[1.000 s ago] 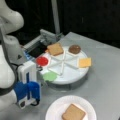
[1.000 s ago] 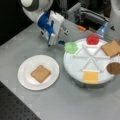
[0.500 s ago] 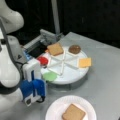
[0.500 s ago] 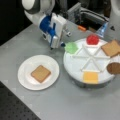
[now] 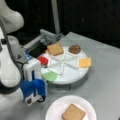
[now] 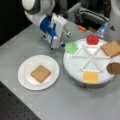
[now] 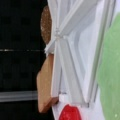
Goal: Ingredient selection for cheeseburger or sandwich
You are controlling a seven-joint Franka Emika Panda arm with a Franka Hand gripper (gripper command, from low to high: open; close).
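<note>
No readable text, labels, brands or numbers on anything.

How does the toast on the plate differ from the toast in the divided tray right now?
The toast on the plate lies alone on a round white plate, near a front view's bottom; the toast in the tray sits on the outer rim of the divided tray, with other ingredients around the rim. The gripper is nearer the plate toast than the tray toast. Both are flat brown squares.

The table (image 6: 75,102) looks like matt brushed grey metal. The divided tray (image 6: 75,72) and gripper (image 6: 53,46) look smooth plastic; the toast square (image 6: 40,73) looks matt and grainy.
</note>
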